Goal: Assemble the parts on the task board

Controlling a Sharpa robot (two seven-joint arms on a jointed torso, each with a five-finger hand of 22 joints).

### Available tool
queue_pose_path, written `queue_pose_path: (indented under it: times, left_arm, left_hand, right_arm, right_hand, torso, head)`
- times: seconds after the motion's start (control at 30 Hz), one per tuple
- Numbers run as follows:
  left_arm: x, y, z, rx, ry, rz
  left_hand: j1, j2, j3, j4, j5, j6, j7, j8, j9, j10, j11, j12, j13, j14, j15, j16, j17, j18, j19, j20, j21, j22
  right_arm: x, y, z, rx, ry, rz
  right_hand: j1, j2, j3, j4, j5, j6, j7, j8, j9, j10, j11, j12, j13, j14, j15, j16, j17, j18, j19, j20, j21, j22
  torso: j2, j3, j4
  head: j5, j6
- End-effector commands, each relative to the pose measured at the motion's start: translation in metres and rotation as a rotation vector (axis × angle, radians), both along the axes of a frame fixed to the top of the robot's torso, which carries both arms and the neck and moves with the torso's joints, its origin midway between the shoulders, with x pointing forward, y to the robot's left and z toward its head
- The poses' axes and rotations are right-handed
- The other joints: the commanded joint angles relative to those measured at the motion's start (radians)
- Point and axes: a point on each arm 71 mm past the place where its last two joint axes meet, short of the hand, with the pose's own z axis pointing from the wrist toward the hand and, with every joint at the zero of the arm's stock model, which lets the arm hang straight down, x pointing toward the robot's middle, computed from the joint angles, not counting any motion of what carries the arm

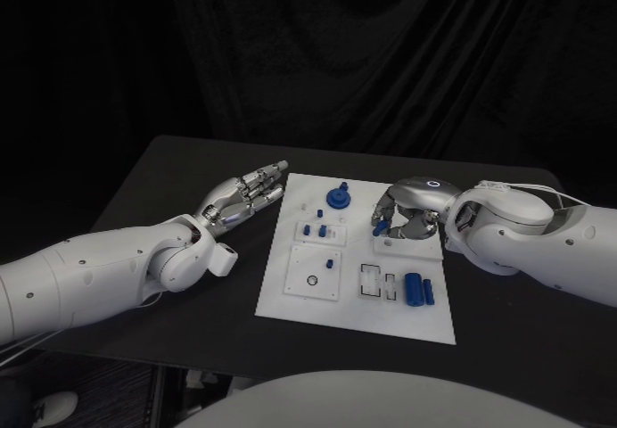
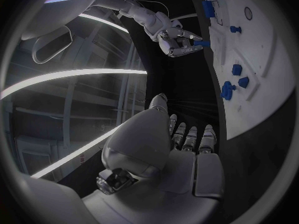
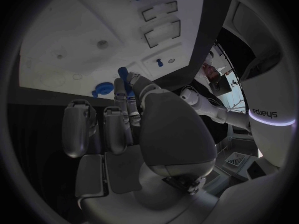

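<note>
Two white arms reach over the black table (image 1: 154, 169). White rectangular task board (image 1: 366, 316) lies in the middle of it. Right hand (image 1: 401, 217) sits over the board's right edge, near the far corner, fingers curled in and pinching a small blue cylindrical part (image 1: 382, 228); the left wrist view shows the same pinch, right hand (image 2: 176, 39) with the blue piece at its fingertips (image 2: 201, 43). From the right wrist view the part (image 3: 123, 73) pokes out above the fingers (image 3: 132, 92), held just above the board surface; cannot tell if it touches the board.

Left hand (image 1: 244, 198) lies just beside the board's left edge near the far corner, fingers stretched out and slightly apart, nothing in them, palm side turned toward the board. Cannot tell whether it touches the table.

Other parts on the board: a blue gear-like piece with a post (image 1: 338, 197) near the far edge, two short blue pegs (image 1: 313, 231) standing in a square recess, one tiny blue peg (image 1: 329, 264) in the next square plate down, and a pair of long blue cylinders (image 1: 418, 290) lying side by side near the right edge, beside black-outlined rectangular slots (image 1: 374, 279).
</note>
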Motion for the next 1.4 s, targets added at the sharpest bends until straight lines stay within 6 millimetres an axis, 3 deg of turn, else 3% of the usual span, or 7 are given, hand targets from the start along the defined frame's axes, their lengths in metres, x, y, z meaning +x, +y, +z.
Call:
queue_pose_path:
  times: [0.03, 0.27, 0.47, 0.67, 0.87, 1.1, 1.4]
  left_arm:
    - [-0.001, -0.002, 0.006, -0.056, -0.061, -0.007]
    - [-0.001, -0.002, 0.006, -0.057, -0.06, -0.009]
    - [0.0, -0.003, 0.006, -0.057, -0.059, -0.011]
    - [0.0, -0.003, 0.005, -0.058, -0.058, -0.014]
    - [0.0, -0.004, 0.005, -0.058, -0.057, -0.015]
    - [0.001, -0.005, 0.005, -0.058, -0.056, -0.018]
    - [0.001, -0.006, 0.005, -0.059, -0.055, -0.021]
  left_hand:
    - [0.009, 0.0, 0.003, 0.0, 0.002, 0.001, 0.007, 0.005, 0.001, 0.001, 0.003, 0.005, 0.001, 0.0, 0.002, -0.004, -0.001, 0.006, 0.002, 0.007, -0.002, 0.002]
    - [0.009, 0.0, 0.003, 0.0, 0.002, 0.002, 0.008, 0.005, 0.001, 0.001, 0.003, 0.006, 0.001, 0.0, 0.002, -0.004, -0.001, 0.007, 0.002, 0.008, -0.002, 0.001]
    - [0.01, 0.0, 0.004, 0.0, 0.002, 0.001, 0.008, 0.005, 0.001, 0.001, 0.005, 0.006, 0.001, 0.0, 0.002, -0.004, -0.001, 0.007, 0.002, 0.008, -0.002, 0.001]
    - [0.011, 0.001, 0.005, -0.001, 0.003, 0.0, 0.008, 0.005, 0.0, 0.001, 0.006, 0.006, 0.001, 0.0, 0.002, -0.004, -0.001, 0.007, 0.002, 0.008, -0.002, 0.002]
    - [0.011, 0.001, 0.005, -0.001, 0.003, 0.0, 0.008, 0.005, 0.0, 0.001, 0.006, 0.006, 0.001, 0.0, 0.002, -0.004, -0.001, 0.007, 0.002, 0.008, -0.002, 0.002]
    - [0.012, 0.003, 0.007, -0.001, 0.004, -0.002, 0.007, 0.004, 0.0, 0.0, 0.008, 0.005, 0.001, 0.0, 0.002, -0.004, -0.001, 0.007, 0.003, 0.008, -0.002, 0.002]
    - [0.012, 0.003, 0.007, -0.001, 0.004, -0.002, 0.007, 0.004, 0.0, 0.0, 0.008, 0.005, 0.001, 0.0, 0.002, -0.004, -0.001, 0.007, 0.003, 0.008, -0.002, 0.002]
  right_arm:
    - [-0.01, 0.011, 0.006, 0.021, -0.01, 0.034]
    - [-0.034, 0.04, 0.012, 0.04, -0.043, 0.144]
    - [-0.05, 0.064, 0.006, 0.05, -0.075, 0.217]
    - [-0.056, 0.079, -0.004, 0.048, -0.078, 0.249]
    - [-0.059, 0.09, -0.012, 0.034, -0.072, 0.273]
    - [-0.061, 0.102, -0.018, 0.021, -0.073, 0.295]
    - [-0.059, 0.109, -0.028, -0.009, -0.075, 0.307]
  right_hand:
    - [-0.002, 0.007, 0.0, -0.005, -0.003, 0.022, 0.0, 0.033, 0.081, -0.007, 0.001, -0.006, -0.001, 0.025, -0.004, -0.002, 0.004, -0.007, -0.003, -0.003, -0.005, 0.19]
    - [-0.002, 0.006, 0.0, -0.005, -0.003, 0.021, 0.001, 0.033, 0.083, -0.009, 0.001, -0.008, -0.001, 0.027, -0.004, 0.001, 0.009, -0.008, -0.002, -0.002, -0.002, 0.191]
    - [-0.005, 0.005, -0.002, -0.004, -0.003, 0.02, 0.0, 0.033, 0.086, -0.008, 0.002, -0.011, -0.001, 0.029, -0.004, 0.003, 0.014, -0.009, 0.001, -0.002, 0.003, 0.193]
    - [-0.01, 0.003, -0.004, -0.003, -0.003, 0.015, -0.001, 0.031, 0.09, -0.009, 0.002, -0.015, -0.001, 0.031, -0.003, 0.006, 0.018, -0.009, 0.002, -0.002, 0.005, 0.193]
    - [-0.011, 0.003, -0.004, -0.002, -0.003, 0.011, 0.0, 0.03, 0.091, -0.01, 0.003, -0.017, -0.002, 0.031, -0.003, 0.005, 0.017, -0.009, 0.002, -0.001, 0.005, 0.193]
    - [-0.015, 0.003, -0.004, -0.001, -0.005, 0.005, 0.0, 0.027, 0.094, -0.012, 0.004, -0.022, -0.002, 0.032, -0.002, 0.007, 0.019, -0.01, 0.003, -0.001, 0.006, 0.193]
    - [-0.017, 0.003, -0.004, -0.001, -0.006, 0.003, 0.001, 0.026, 0.096, -0.013, 0.005, -0.025, -0.002, 0.032, -0.001, 0.007, 0.02, -0.01, 0.004, 0.0, 0.007, 0.194]
  torso:
    - [0.001, 0.0, 0.0002]
    - [0.002, -0.0002, -0.001]
    - [0.002, 0.0, 0.0018]
    - [0.003, 0.0016, 0.0007]
    - [0.0, -0.0014, -0.0005]
    - [-0.001, -0.0014, 0.0004]
    - [0.0, -0.0007, -0.0017]
  head:
    - [0.005, 0.0]
    - [0.019, 0.0]
    - [0.022, 0.0]
    - [0.029, 0.0]
    - [0.032, 0.0]
    - [0.029, 0.0]
    - [0.034, 0.0]
